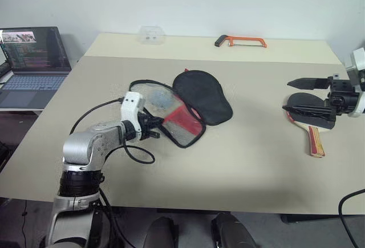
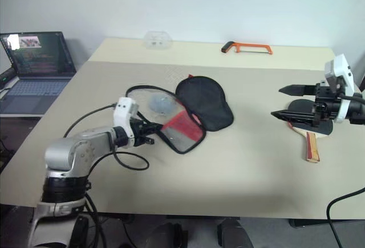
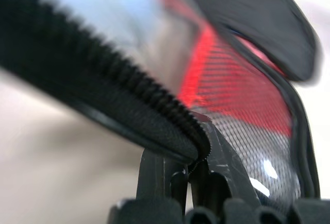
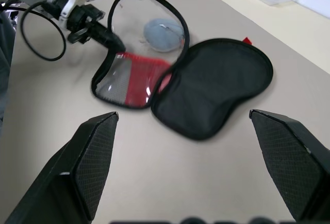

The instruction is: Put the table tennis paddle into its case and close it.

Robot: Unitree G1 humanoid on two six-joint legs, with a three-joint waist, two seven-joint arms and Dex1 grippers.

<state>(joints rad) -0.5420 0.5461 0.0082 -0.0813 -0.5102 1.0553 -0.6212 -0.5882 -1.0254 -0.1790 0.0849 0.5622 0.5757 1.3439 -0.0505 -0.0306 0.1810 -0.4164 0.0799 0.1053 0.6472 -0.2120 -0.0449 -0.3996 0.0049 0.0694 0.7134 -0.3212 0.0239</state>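
A: Case [image 1: 182, 106]?
B: Unzipped, spread flat mid-table; black half beside the red, mesh and clear half.

A: Left gripper [image 1: 155, 128]?
B: Fingers pinched together on the case's zip edge, at the clear half's rim.

A: Paddle [image 1: 311, 124]?
B: On the table at the robot's right, well apart from the case.

A: Right gripper [image 2: 278, 102]?
B: Above the paddle, spread wide, holding nothing.
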